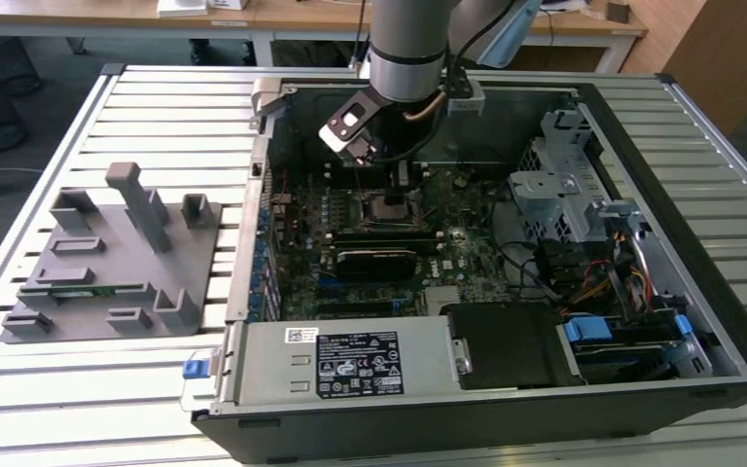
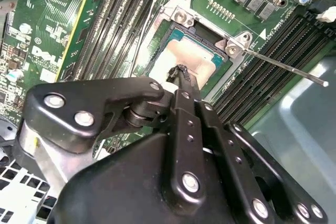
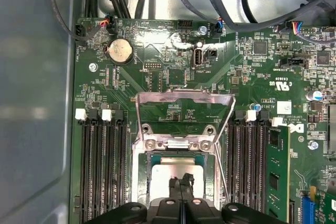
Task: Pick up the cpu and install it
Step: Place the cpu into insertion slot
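Observation:
The cpu (image 2: 198, 57), a small square chip with a pale silvery top, lies flat inside the motherboard socket (image 1: 391, 206); the first wrist view has the cpu (image 3: 169, 170) just below the raised load plate (image 3: 184, 98). My gripper (image 2: 178, 73) hangs straight over it, fingers pressed together with nothing between them, tips at or just above the chip's top. In the exterior view my gripper (image 1: 380, 167) reaches down into the open computer case above the socket. The thin socket lever (image 2: 286, 68) sticks out to the side, unlatched.
Memory slots (image 3: 100, 166) flank the socket on both sides. A grey plastic tray (image 1: 101, 263) with a green memory stick (image 1: 82, 289) lies at the exterior view's left of the case. The power supply (image 1: 347, 362), drive cage (image 1: 562, 195) and cables crowd the case.

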You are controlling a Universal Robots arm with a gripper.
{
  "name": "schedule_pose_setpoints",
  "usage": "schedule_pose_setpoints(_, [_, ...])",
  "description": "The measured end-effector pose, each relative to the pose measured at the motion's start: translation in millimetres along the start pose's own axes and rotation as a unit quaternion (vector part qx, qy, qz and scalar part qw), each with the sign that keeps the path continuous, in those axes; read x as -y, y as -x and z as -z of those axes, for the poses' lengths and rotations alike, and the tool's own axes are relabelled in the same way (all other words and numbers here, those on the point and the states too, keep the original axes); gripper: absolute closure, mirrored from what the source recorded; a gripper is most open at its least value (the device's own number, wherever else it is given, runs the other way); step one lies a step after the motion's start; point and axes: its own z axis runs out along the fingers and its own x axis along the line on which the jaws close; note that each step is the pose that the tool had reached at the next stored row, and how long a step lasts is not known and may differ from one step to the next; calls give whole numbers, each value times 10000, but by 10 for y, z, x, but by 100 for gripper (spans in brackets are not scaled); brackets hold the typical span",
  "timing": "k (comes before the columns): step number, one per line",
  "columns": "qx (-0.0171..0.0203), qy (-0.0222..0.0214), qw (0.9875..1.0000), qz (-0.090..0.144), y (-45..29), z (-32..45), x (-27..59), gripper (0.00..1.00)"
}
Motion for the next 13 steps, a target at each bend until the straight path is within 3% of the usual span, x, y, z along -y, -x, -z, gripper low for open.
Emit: schedule_pose_setpoints(13, [0, -1, 10000, 0, 1, 40, -1, 89])
